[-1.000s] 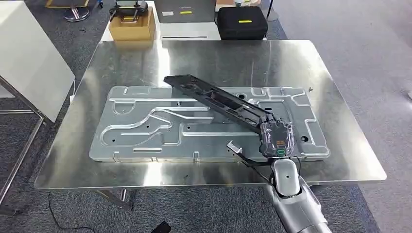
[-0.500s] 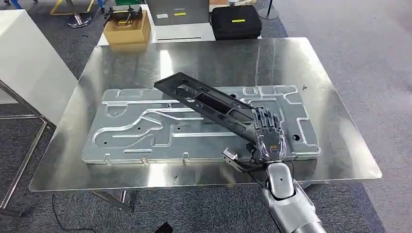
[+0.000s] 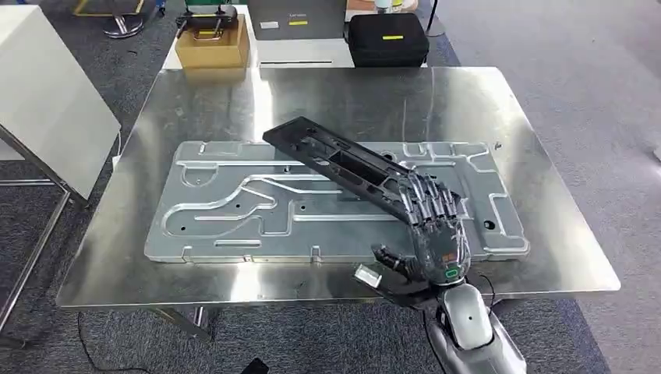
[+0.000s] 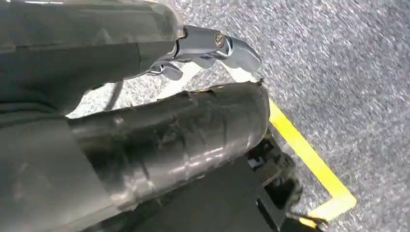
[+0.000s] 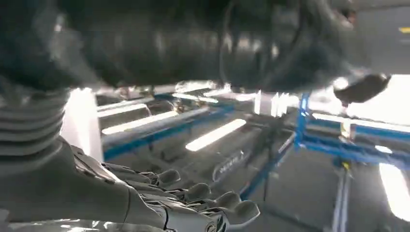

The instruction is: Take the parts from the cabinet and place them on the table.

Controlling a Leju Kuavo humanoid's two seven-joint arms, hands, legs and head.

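Right hand (image 3: 433, 234) is raised with fingers spread above the near end of the long black part (image 3: 343, 165), which rests diagonally across the ribbed metal panel (image 3: 234, 206) on the desk (image 3: 546, 257).

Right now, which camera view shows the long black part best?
The head view: the long black part shows along its length, lying slantwise across the stamped metal panel, with the right hand open over its near end. The right wrist view gives a blurred dark shape close up; the left wrist view looks at carpet.
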